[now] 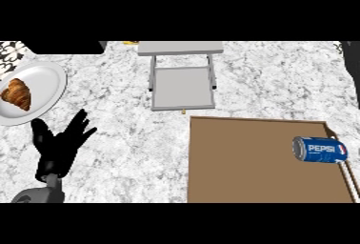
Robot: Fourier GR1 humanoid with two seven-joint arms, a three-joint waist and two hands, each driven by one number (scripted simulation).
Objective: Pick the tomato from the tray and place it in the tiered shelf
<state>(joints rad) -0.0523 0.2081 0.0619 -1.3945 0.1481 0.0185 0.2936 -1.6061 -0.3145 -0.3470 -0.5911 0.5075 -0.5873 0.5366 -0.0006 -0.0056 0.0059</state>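
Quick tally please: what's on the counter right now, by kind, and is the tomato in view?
Trays: 1, brown tray
Cans: 1, blue Pepsi can, lying on the tray
Shelves: 1, grey tiered shelf
Plates: 1, white plate
Croissants: 1, croissant, on the plate
Tomatoes: 0 in view
Total: 5

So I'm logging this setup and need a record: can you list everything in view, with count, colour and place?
Tray: one, brown, lower right of the counter.
Soda can: one, blue, lying on its side at the tray's right edge.
Tiered shelf: one, grey, top centre, behind the tray.
Plate: one, white, far left.
Croissant: one, golden brown, on the plate.
Counter: one, grey-white marble.
Tomato: none visible.
Left hand: one, black, lower left, fingers straight and spread, holding nothing.
Right hand: not in view.
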